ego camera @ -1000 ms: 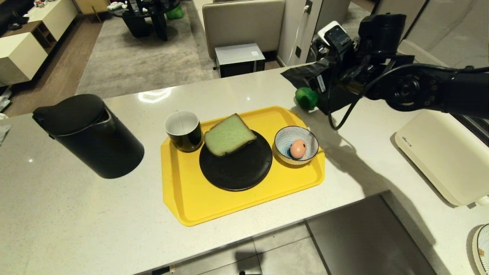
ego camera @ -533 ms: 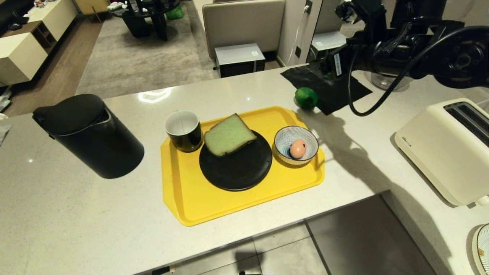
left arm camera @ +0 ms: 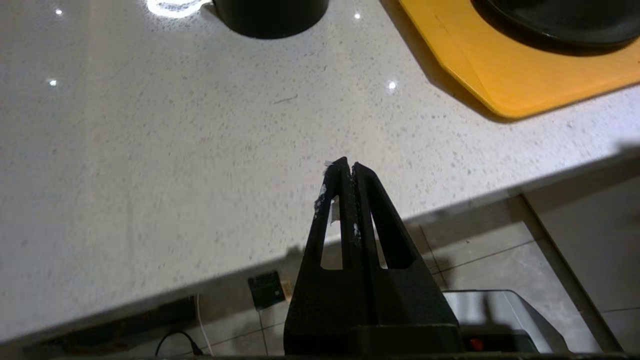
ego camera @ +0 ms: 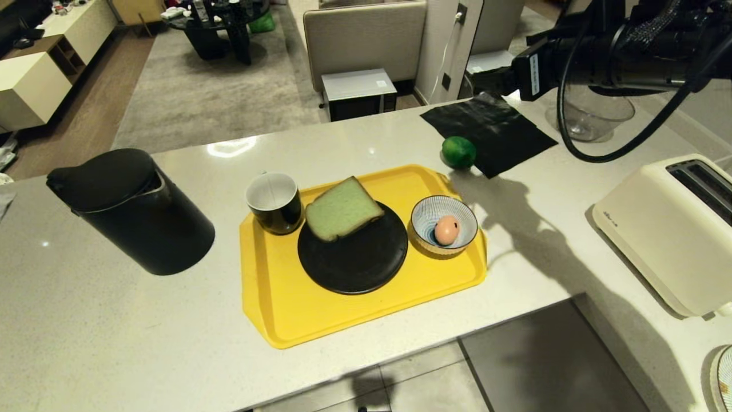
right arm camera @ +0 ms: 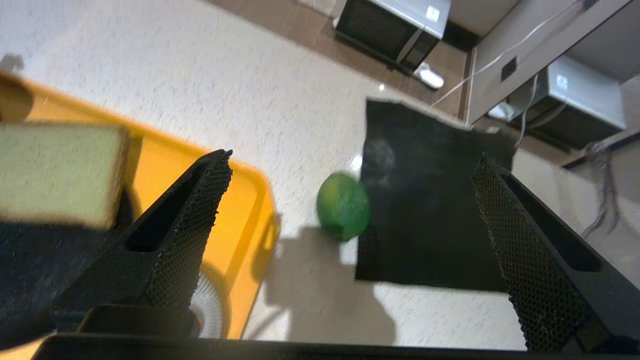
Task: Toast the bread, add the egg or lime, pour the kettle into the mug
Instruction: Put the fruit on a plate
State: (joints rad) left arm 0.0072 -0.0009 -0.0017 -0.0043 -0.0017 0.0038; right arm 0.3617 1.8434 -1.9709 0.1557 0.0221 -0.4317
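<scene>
Large matte black cylindrical kettle (ego camera: 128, 209) is standing at far left on the pale speckled stone counter (ego camera: 86, 337), well apart from the tray.

Left gripper (left arm camera: 347, 167) is hanging over the counter's near edge, fingers pressed together, clenched on nothing.

Flat yellow plastic tray (ego camera: 286, 320) is lying mid-counter. On it, left to right: small glossy black mug (ego camera: 274, 203) with white inside, sitting at the tray's far-left corner; thick square slice of pale green bread (ego camera: 342, 209) with thin brown crust, resting on the far-left part of a round black plate (ego camera: 357, 260), one side just beside the mug; blue-and-white striped bowl (ego camera: 444, 225) holding a tan egg (ego camera: 446, 230).

Round glossy dark green lime (ego camera: 458, 152) is sitting on the counter just beyond the tray's far-right corner, touching the edge of a square black mat (ego camera: 497, 129).

Right gripper (right arm camera: 350, 200) is hovering raised above the mat and lime, fingers spread wide, released, holding nothing.

Cream rectangular toaster (ego camera: 669, 240) is sitting at far right.
</scene>
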